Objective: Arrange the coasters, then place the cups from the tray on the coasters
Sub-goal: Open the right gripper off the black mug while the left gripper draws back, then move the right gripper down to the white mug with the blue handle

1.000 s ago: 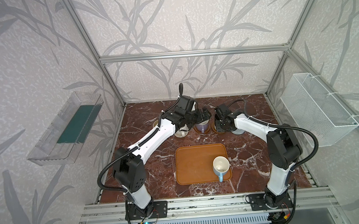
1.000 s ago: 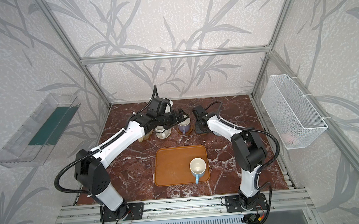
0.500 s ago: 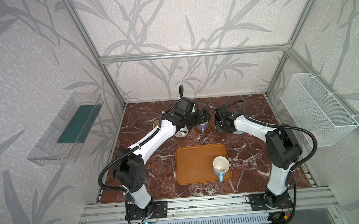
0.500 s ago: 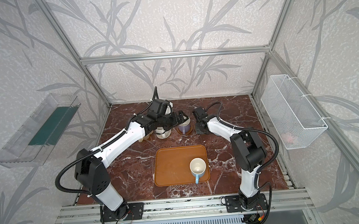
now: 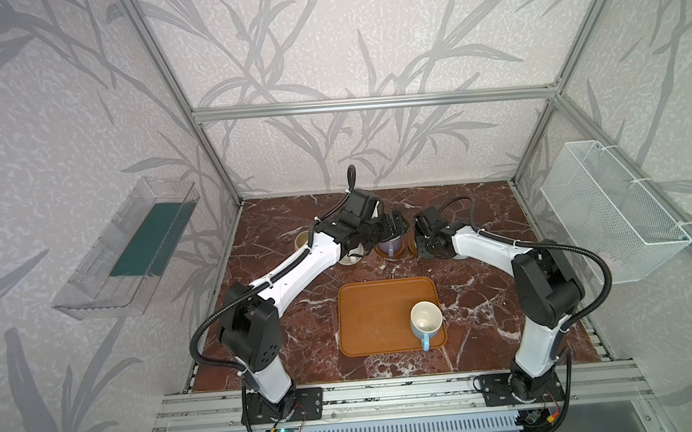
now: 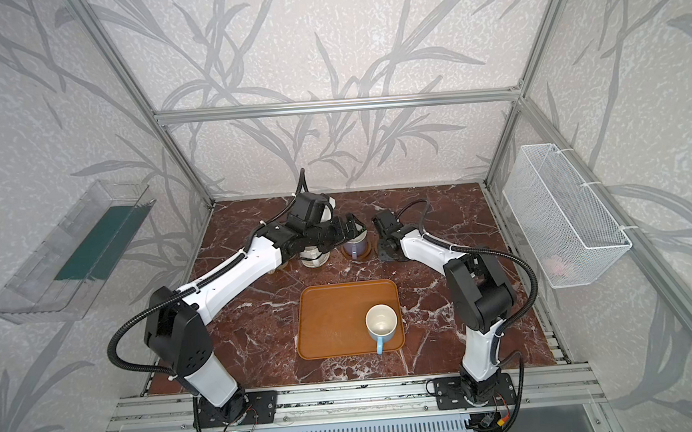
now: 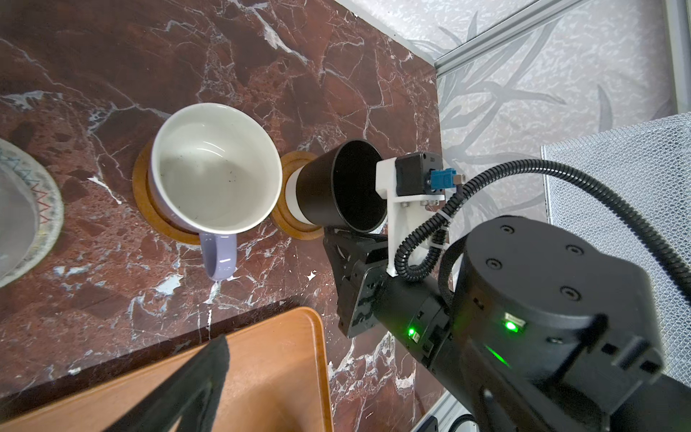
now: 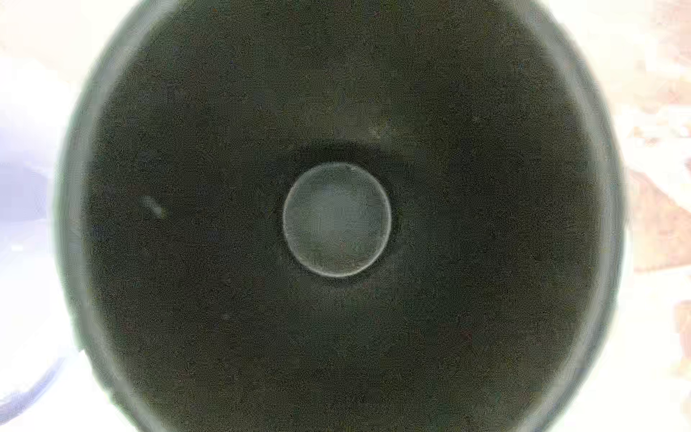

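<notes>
Well, the black cup point(image 7: 338, 187) at the right gripper point(image 7: 353, 241) is hard, slippery and breakable; hold its rim. I cannot tell if those jaws pinch it. The left gripper point(image 5: 398, 225) has its jaws wide apart.

The enclosure comprises an aluminium frame point(image 5: 370, 103), pale walls point(image 5: 323, 39) printed with grey leaves, a white-veined red-brown marble floor panel point(image 5: 480, 312), a clear plastic bin point(image 5: 130, 249) mounted left, and a white wire basket point(image 5: 610, 211) mounted right.

We see a dark red tabletop point(image 5: 272, 224) veined white, an orange-brown tray point(image 5: 368, 319), a light blue mug point(image 5: 426, 323) white inside, a lavender mug point(image 7: 215, 168), a black mug point(image 7: 325, 187), grey leaf-patterned walls point(image 5: 366, 57).
</notes>
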